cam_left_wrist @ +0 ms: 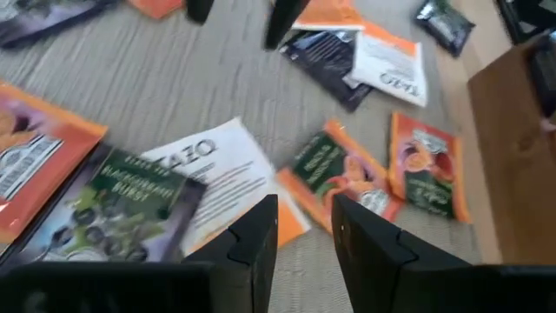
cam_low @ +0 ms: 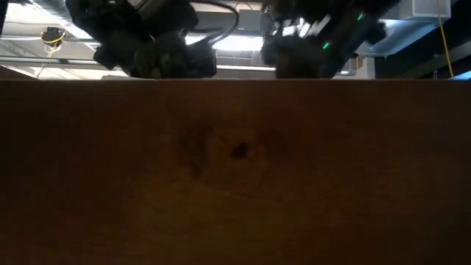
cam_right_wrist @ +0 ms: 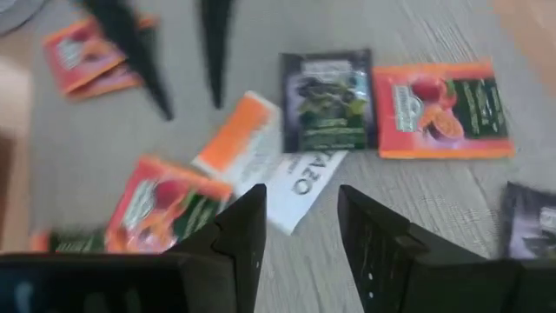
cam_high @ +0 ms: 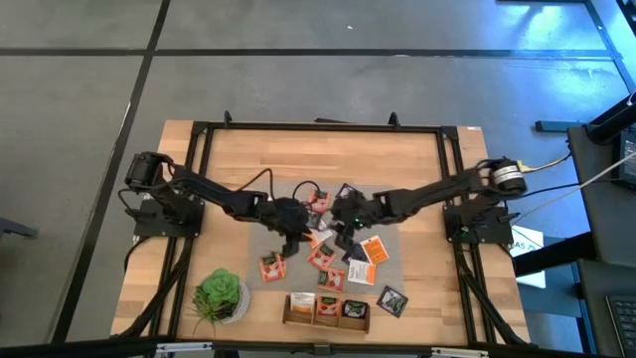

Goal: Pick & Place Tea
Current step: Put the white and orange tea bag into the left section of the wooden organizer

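Several small tea sachets (cam_high: pixel 323 257), orange, white-and-orange and black, lie flat and scattered on a grey mat (cam_high: pixel 256 244). My left gripper (cam_high: pixel 291 244) is open and hovers low over them; between its fingers in its wrist view (cam_left_wrist: pixel 304 230) show a white-and-orange sachet (cam_left_wrist: pixel 228 169) and an orange one (cam_left_wrist: pixel 346 174). My right gripper (cam_high: pixel 343 237) is open too, facing the left one across the pile. Its wrist view (cam_right_wrist: pixel 300 222) looks down on the same white-and-orange sachet (cam_right_wrist: pixel 276 165), with a black sachet (cam_right_wrist: pixel 328 100) and an orange sachet (cam_right_wrist: pixel 439 109) beyond.
A wooden holder (cam_high: pixel 326 310) with upright sachets stands at the table's near edge; its board (cam_low: pixel 235 169) fills the low view. A green potted plant (cam_high: pixel 219 295) sits near-left. One black sachet (cam_high: pixel 393 299) lies off the mat on the bare wood, near-right.
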